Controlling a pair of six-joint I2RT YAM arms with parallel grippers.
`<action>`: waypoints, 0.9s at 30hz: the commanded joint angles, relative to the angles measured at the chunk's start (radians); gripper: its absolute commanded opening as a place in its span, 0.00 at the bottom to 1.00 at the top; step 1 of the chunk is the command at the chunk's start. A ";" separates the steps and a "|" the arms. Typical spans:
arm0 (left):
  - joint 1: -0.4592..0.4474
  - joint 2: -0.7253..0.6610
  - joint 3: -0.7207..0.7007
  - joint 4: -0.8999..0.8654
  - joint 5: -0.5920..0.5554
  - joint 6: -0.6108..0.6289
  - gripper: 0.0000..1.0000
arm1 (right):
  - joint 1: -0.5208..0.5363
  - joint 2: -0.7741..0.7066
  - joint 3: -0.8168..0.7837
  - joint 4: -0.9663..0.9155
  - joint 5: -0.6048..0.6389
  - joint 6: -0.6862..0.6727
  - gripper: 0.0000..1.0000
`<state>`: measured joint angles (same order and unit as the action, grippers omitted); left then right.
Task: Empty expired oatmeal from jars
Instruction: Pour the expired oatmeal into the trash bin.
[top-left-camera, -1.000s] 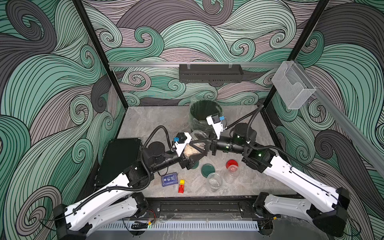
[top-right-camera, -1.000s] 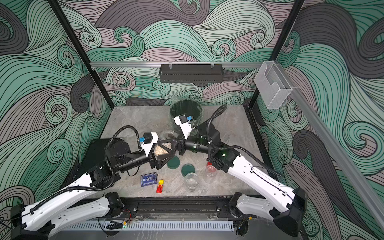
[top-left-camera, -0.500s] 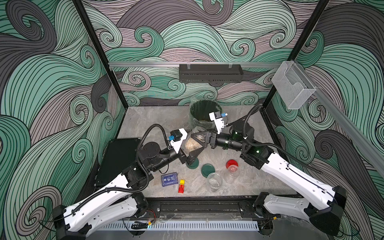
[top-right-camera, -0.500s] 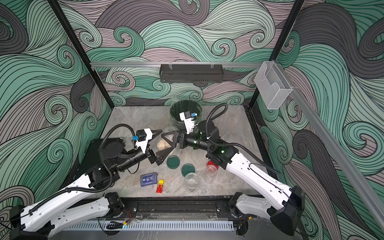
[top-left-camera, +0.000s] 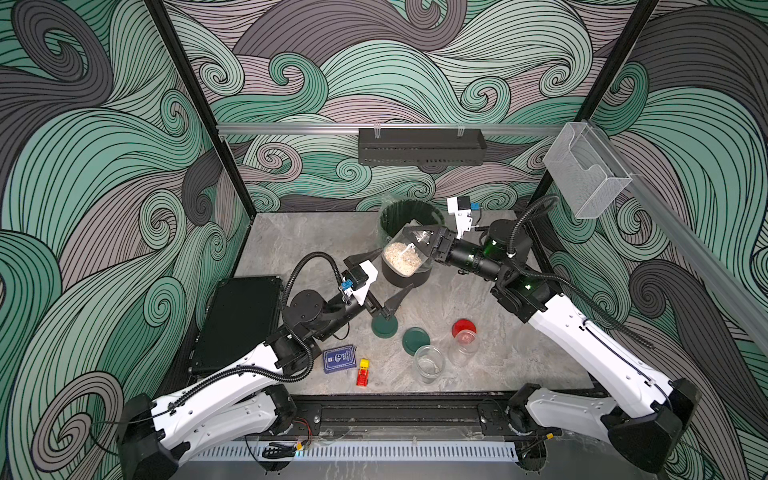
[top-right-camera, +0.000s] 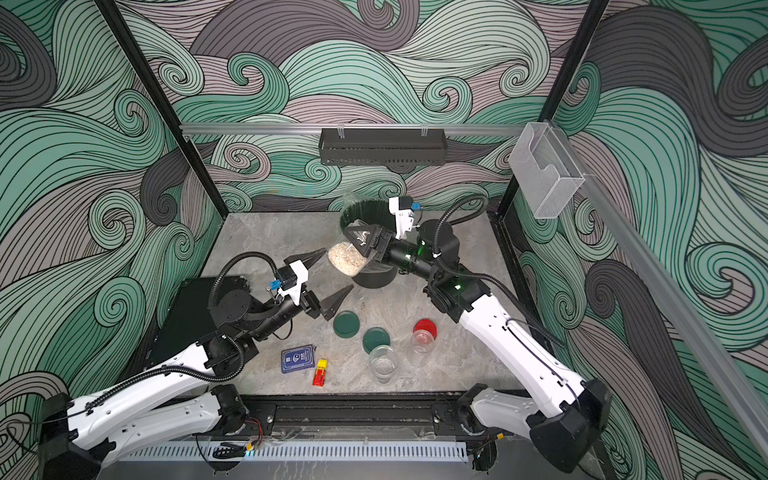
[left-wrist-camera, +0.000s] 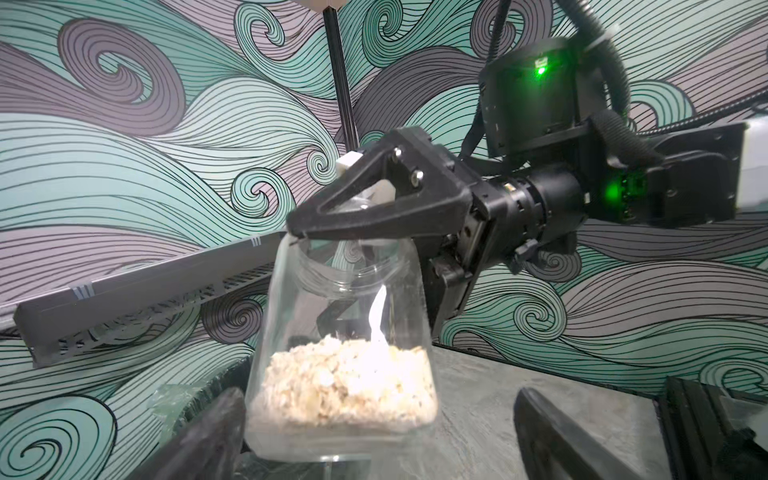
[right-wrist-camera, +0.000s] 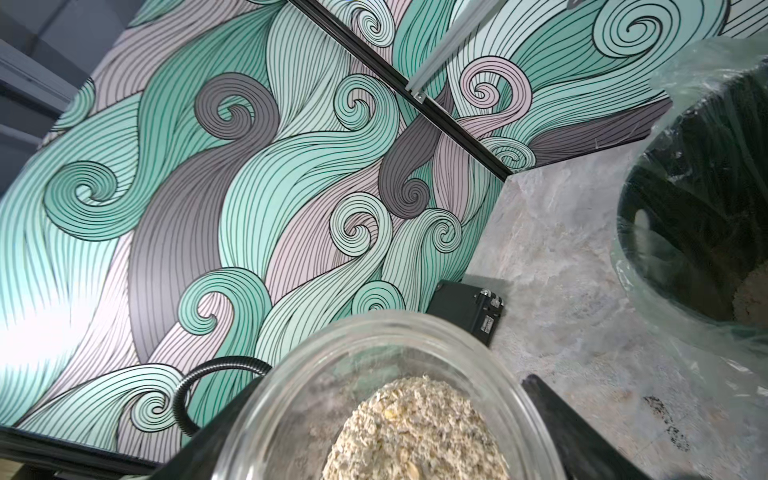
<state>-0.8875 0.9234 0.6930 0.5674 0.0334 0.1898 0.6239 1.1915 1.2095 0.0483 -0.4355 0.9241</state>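
Open jar holding oatmeal at frame centre in both top views, slightly tilted, lifted off the tabletop, in front of black bin. Pinched near its mouth by right gripper. Left gripper spread wide, empty, just lower left of jar. Lower centre on tabletop: two green lids, empty jar, red-lidded jar.

Beige oatmeal, red lid, grey marbled tabletop

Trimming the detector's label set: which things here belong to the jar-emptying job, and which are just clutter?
Job: oatmeal jar, oatmeal, bin, empty jar, red-lidded jar, green lids.
Clutter: blue card box, toy car, black case.
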 joint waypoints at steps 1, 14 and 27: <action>0.002 0.043 0.046 0.094 0.018 0.100 0.99 | -0.002 -0.003 0.055 0.148 -0.063 0.084 0.05; 0.010 0.134 0.110 0.146 0.008 0.212 0.99 | -0.004 0.009 0.079 0.178 -0.101 0.167 0.05; 0.020 0.189 0.178 0.148 0.003 0.293 0.93 | -0.004 0.040 0.082 0.212 -0.121 0.207 0.05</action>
<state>-0.8669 1.1046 0.8303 0.6926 0.0067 0.4538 0.6174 1.2335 1.2430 0.1371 -0.5354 1.1046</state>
